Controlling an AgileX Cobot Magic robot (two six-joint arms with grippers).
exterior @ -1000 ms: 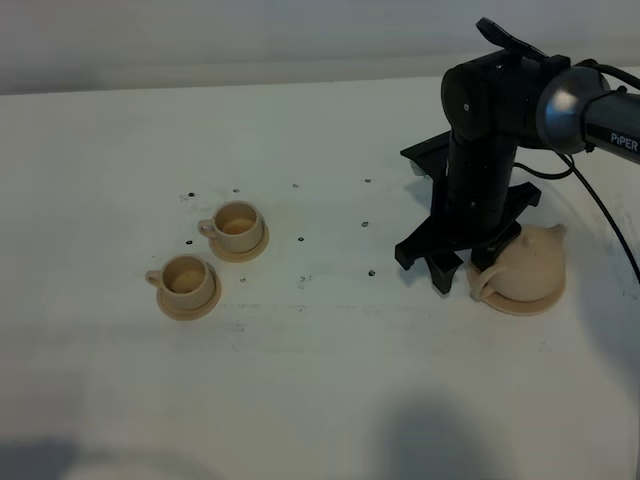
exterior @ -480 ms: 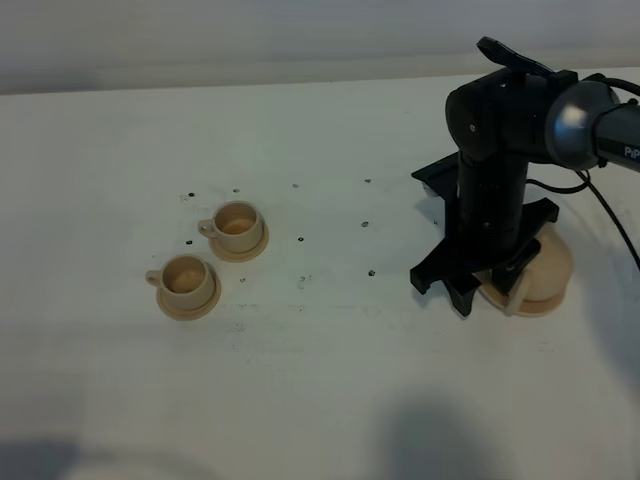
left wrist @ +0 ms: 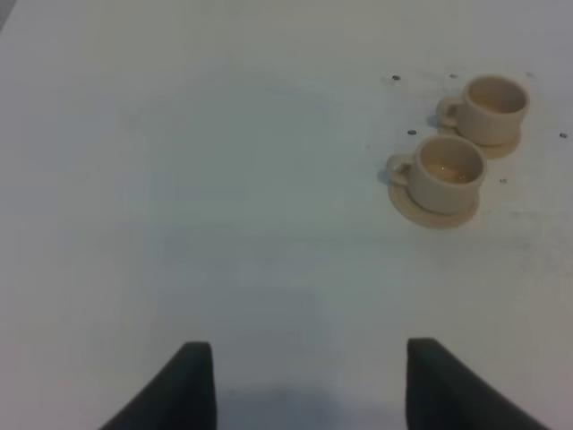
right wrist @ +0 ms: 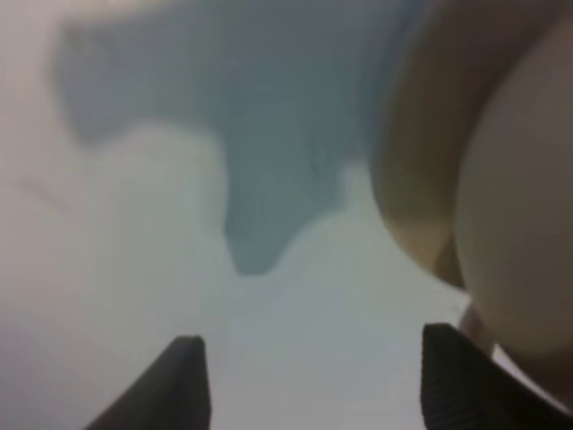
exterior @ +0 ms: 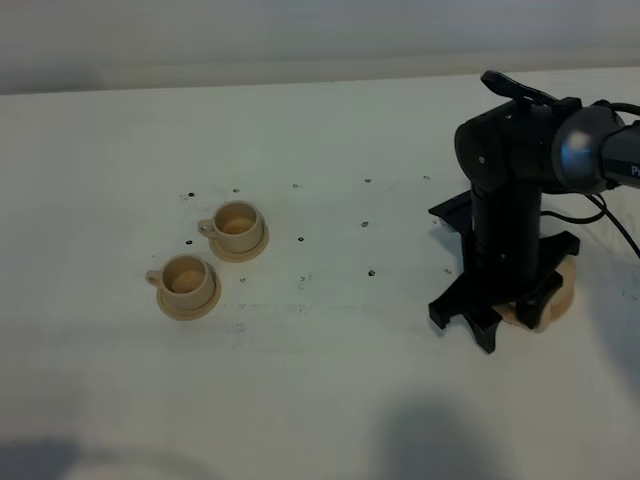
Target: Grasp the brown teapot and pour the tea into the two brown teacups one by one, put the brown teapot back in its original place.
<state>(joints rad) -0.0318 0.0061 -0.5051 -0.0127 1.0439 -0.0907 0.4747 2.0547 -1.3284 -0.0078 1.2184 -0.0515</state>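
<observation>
The two brown teacups stand on their saucers left of centre, one farther back and one nearer the front; both also show in the left wrist view. The brown teapot is almost hidden behind my right arm; only a tan sliver shows. In the right wrist view its pale round body sits on the tan saucer, close beside one finger. My right gripper is open and holds nothing. My left gripper is open, empty and well away from the cups.
Small dark specks dot the white table between the cups and the right arm. A black cable runs behind the right arm. A shadow lies along the table's front edge.
My right arm has moved right and toward the front, down over the teapot. The teapot, in plain view a second ago, is now almost covered. The cups have not moved.
</observation>
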